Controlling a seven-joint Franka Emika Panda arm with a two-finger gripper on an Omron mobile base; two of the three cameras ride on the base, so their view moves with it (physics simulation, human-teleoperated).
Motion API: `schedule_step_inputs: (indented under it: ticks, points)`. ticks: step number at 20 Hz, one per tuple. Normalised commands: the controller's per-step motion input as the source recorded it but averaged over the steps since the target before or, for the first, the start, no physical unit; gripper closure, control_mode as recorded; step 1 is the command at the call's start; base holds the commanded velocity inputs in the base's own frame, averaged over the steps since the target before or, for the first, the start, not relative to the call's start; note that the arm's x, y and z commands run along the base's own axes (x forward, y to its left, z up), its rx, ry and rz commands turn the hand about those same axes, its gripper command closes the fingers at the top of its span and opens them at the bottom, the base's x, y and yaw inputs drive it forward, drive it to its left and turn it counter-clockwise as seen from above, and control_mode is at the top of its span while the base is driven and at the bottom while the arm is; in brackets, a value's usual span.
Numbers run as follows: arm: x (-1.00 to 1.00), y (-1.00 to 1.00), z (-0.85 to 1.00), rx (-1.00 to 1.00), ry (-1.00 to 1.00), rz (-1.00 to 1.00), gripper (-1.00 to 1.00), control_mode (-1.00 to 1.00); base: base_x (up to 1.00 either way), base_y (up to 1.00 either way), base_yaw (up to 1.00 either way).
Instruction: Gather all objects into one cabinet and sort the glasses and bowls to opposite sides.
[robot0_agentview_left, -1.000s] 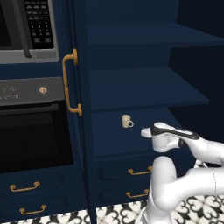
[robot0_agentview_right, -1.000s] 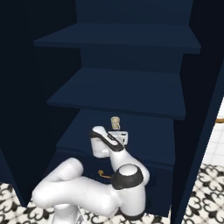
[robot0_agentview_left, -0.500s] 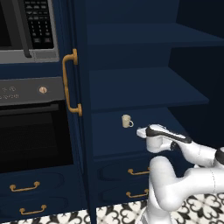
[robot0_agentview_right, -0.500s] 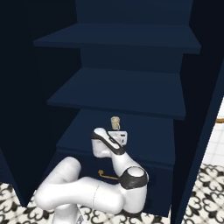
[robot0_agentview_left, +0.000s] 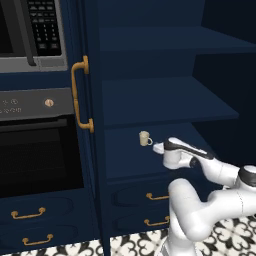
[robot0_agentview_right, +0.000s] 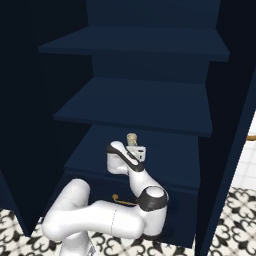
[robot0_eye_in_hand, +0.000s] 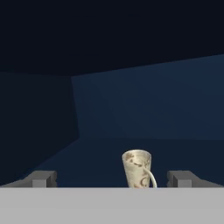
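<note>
Cream mug (robot0_eye_in_hand: 138, 168) stands upright mid-shelf (robot0_agentview_left: 125, 165), walls well apart; gripper (robot0_eye_in_hand: 113, 179) spread wide, empty.

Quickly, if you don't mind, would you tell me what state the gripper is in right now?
Gripper: open, holding nothing; the small cream mottled mug stands upright on the navy shelf ahead of its spread fingertips.

Left base view: we look from behind the arm's left, forward and slightly down, at the tall navy unit (robot0_agentview_left: 165, 100) with the oven (robot0_agentview_left: 37, 150) beside it.
Right base view: from behind its right, facing the same shelves.
Hand view: low and close inside a shelf, level with the cream mug (robot0_eye_in_hand: 138, 168).
All three share this mug (robot0_agentview_left: 144, 138) (robot0_agentview_right: 132, 139).
</note>
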Motion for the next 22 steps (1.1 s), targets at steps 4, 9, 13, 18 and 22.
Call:
schedule_step_inputs:
  ticks: [4, 9, 13, 18, 22]
  points:
    - [0.16, 0.00, -0.08, 0.00, 0.00, 0.00, -1.00, -1.00, 0.00, 0.00, 0.00]
    - [0.10, 0.00, -0.12, 0.00, 0.00, 0.00, -1.00, -1.00, 0.00, 0.00, 0.00]
    - [0.08, 0.00, -0.11, 0.00, 0.00, 0.00, -1.00, -1.00, 0.00, 0.00, 0.00]
    - [0.21, -0.04, -0.20, 0.00, 0.00, 0.00, -1.00, -1.00, 0.00, 0.00, 0.00]
    - [0.34, -0.10, -0.36, 0.00, 0.04, 0.00, -1.00, -1.00, 0.00, 0.00, 0.00]
